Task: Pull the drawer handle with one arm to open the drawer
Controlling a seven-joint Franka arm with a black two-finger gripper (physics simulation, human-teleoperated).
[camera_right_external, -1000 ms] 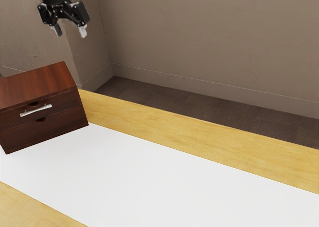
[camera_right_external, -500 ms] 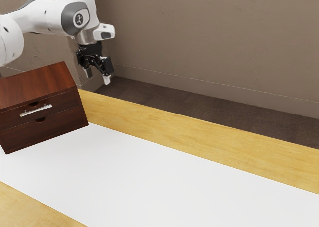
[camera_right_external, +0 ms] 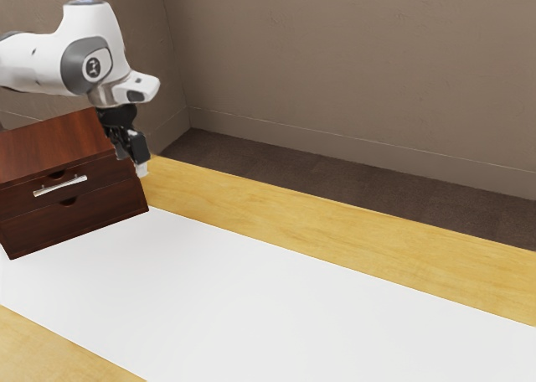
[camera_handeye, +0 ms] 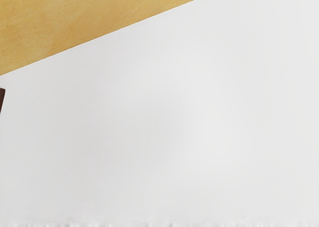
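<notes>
One step is in hand, the approach: the gripper (camera_right_external: 134, 154) hangs just beside the upper corner of the brown drawer box (camera_right_external: 50, 147), on the side toward the exterior view's right, carrying nothing. From this angle I cannot tell whether it is open or closed. The box sits on the desk (camera_right_external: 335, 227), at the edge of the white mat (camera_right_external: 251, 298). Its silver handle (camera_right_external: 60, 185) lies on the front face, untouched, and the drawer looks shut. Next, I judge, the gripper must come round to the front, line up across the handle, grip it and pull straight out.
</notes>
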